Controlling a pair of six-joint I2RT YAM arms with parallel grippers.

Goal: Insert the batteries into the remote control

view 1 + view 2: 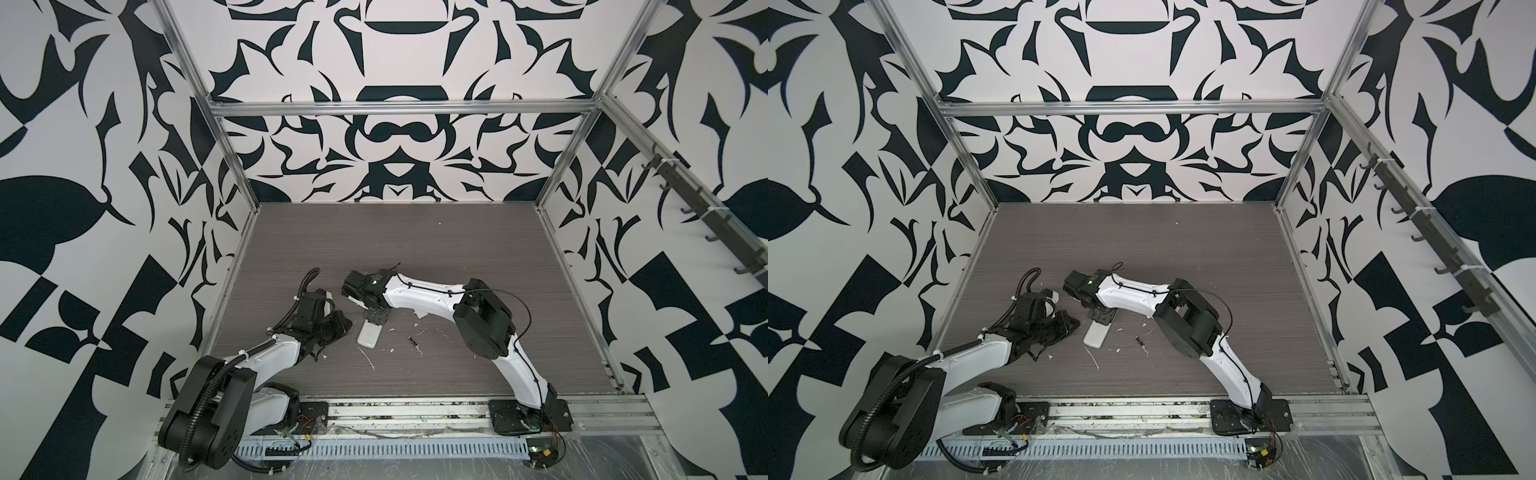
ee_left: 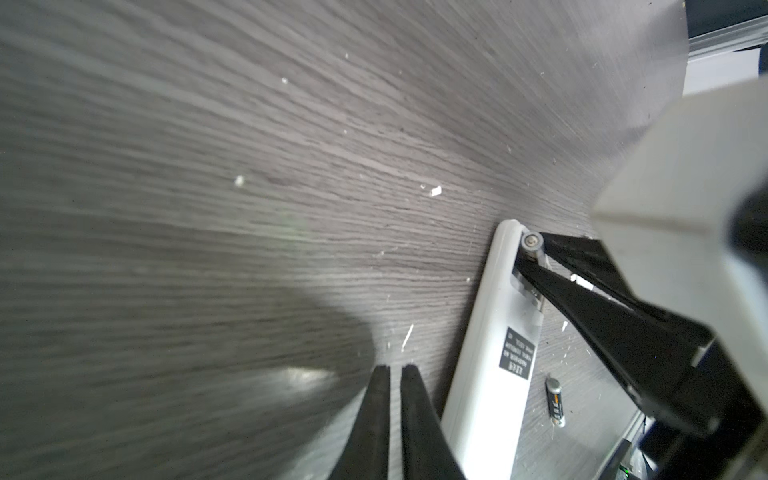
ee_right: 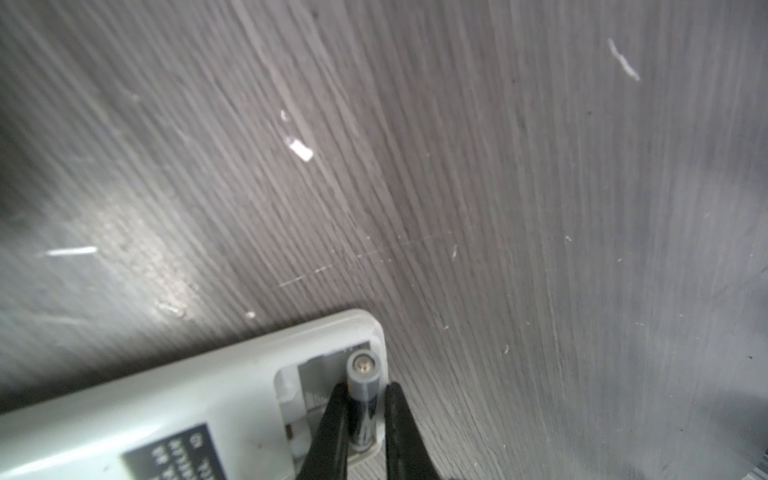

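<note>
**A:** What is the right pincer (image 3: 365, 386) doing?

**B:** Its two black fingers are closed on a battery (image 3: 362, 370), one on each side of the barrel. That battery is held crosswise at the open compartment (image 3: 316, 386) of the remote control (image 3: 166, 395). It is beside the remote's short end wall, and its metal nub points up toward a long edge. Whether it is pressed fully down I cannot tell.

**A:** Any print on it?

**B:** A dark sleeve with a pale band. Nothing readable.

**A:** And just past the fingers?

**B:** The remote control lies back-up on the grey wood-grain table (image 1: 415, 249). Its compartment end is under the right pincer, and its body runs away from there toward the arm bases. On the white back is a black label (image 2: 516, 353) with several lines of white print. The print is too small and blurred to read in either wrist view.

**A:** The other battery?

**B:** The loose battery (image 2: 555, 401) lies flat on the table near the right pincer. It is just beside the remote's long edge and not touching it. It is dark with orange and pale marks, and no brand is legible. In both top views it shows only as a small dark stick.

**A:** And the left pincer (image 2: 395, 368)?

**B:** Its fingers are together, with only a hairline between the tips, and it is empty. It sits low over the table just beside the remote's other long edge, on the opposite side from the loose battery.

**A:** Further out?

**B:** White flecks (image 3: 301, 149) lie scattered over the table beyond both pincers.
</note>
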